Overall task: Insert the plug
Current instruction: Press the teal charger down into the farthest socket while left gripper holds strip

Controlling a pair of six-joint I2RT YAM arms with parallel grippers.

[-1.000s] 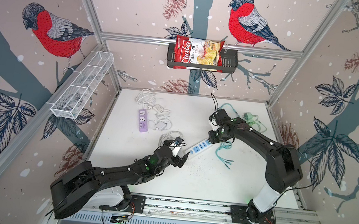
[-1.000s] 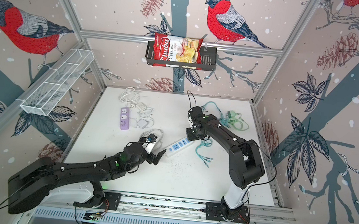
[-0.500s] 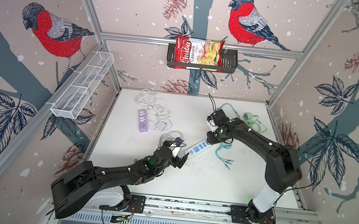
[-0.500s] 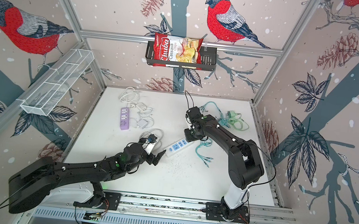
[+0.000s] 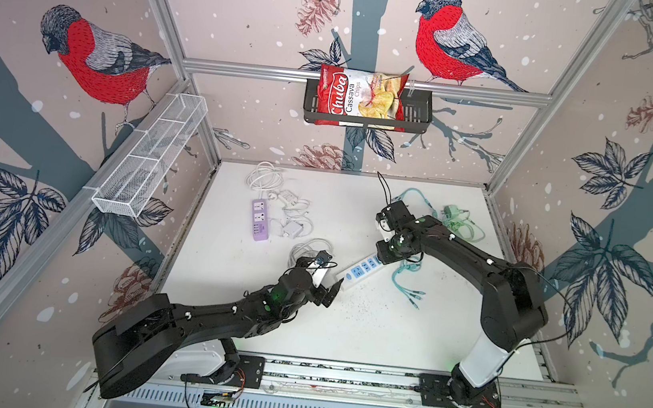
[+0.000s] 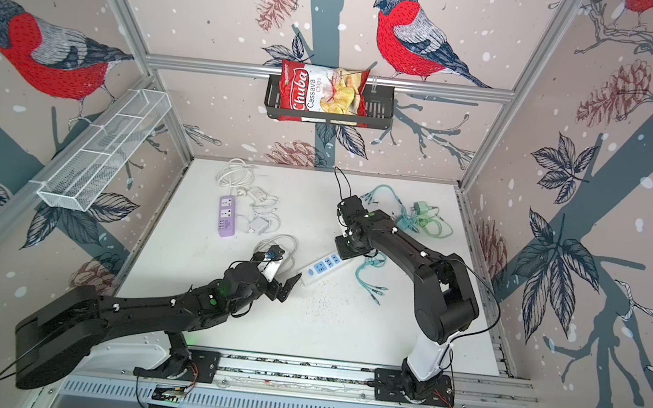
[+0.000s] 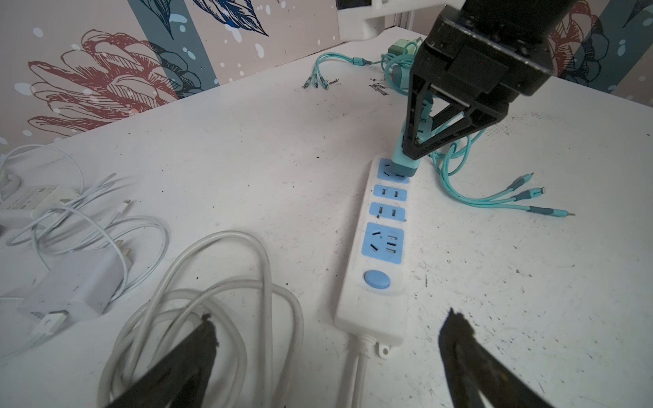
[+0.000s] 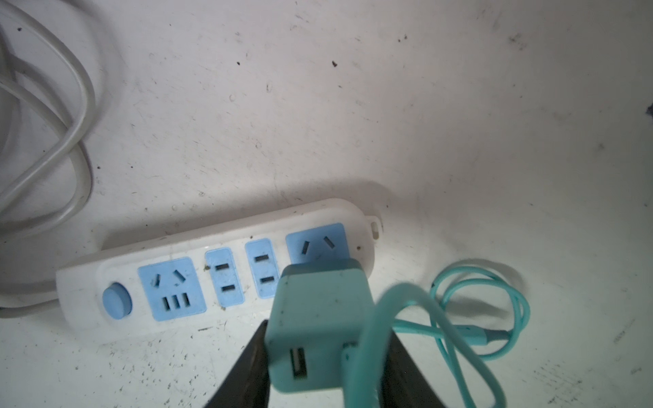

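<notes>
A white power strip with blue sockets lies mid-table. My right gripper is shut on the teal plug, a charger block with a teal cable hanging from it. The plug stands slightly tilted, its base against the end socket of the strip farthest from the cord. The prongs are hidden. My left gripper is open, its fingers either side of the strip's cord end, touching nothing.
The strip's coiled white cord lies by the left gripper. A purple power strip and white chargers lie back left. Loose teal cables and a teal charger lie right. A chips bag sits in a wall basket.
The right gripper with the plug has shifted a little over the strip's far end. The left arm has stayed still.
</notes>
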